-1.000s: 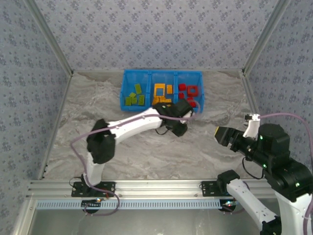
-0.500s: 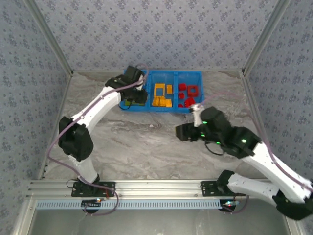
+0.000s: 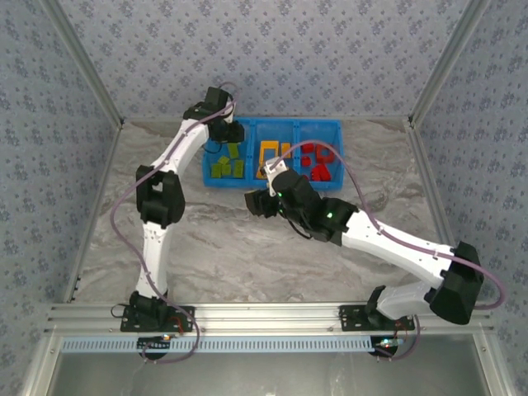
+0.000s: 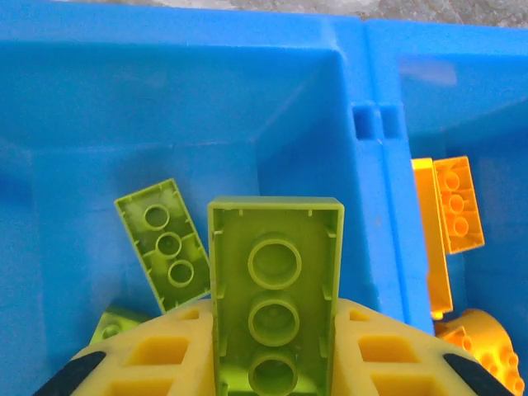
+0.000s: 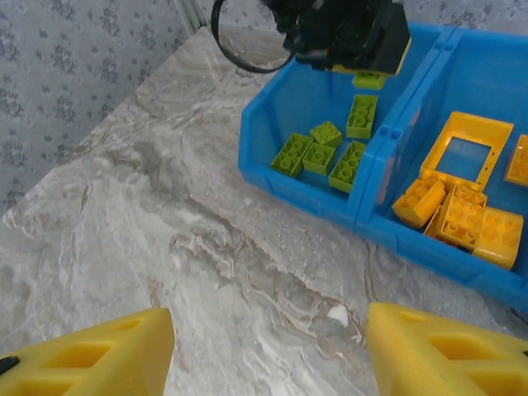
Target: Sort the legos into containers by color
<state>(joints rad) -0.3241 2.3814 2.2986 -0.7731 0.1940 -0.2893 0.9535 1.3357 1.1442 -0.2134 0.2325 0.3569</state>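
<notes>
Top external view: within the last second the left arm has swung from the tray's front edge to its far left corner. The left gripper [image 3: 224, 132] now hangs over the left compartment of the blue tray [image 3: 272, 122]. The right arm has come in from the right side, and the right gripper [image 3: 256, 200] hangs well above the marble tabletop [image 3: 206, 256], just in front of the tray. Green bricks [image 3: 227, 162] lie in the left compartment, orange-yellow bricks [image 3: 271, 157] in the middle and red bricks [image 3: 318, 161] on the right. To me that reads as a delivery about to end in the correct bin.

Left wrist view: the claw is clamped on a lime green brick [image 4: 275, 280], underside showing. It is held above the green compartment's floor, beside another green piece lying there.

Right wrist view: the yellow fingers [image 5: 91, 351] stand apart with nothing between them. Bare marble lies below and the tray ahead.

Grey-veined marble covers the table. Patterned blue-grey wallpapered walls [image 3: 264, 58] close it in on three sides, and an aluminium rail [image 3: 247, 313] runs along the near edge.
</notes>
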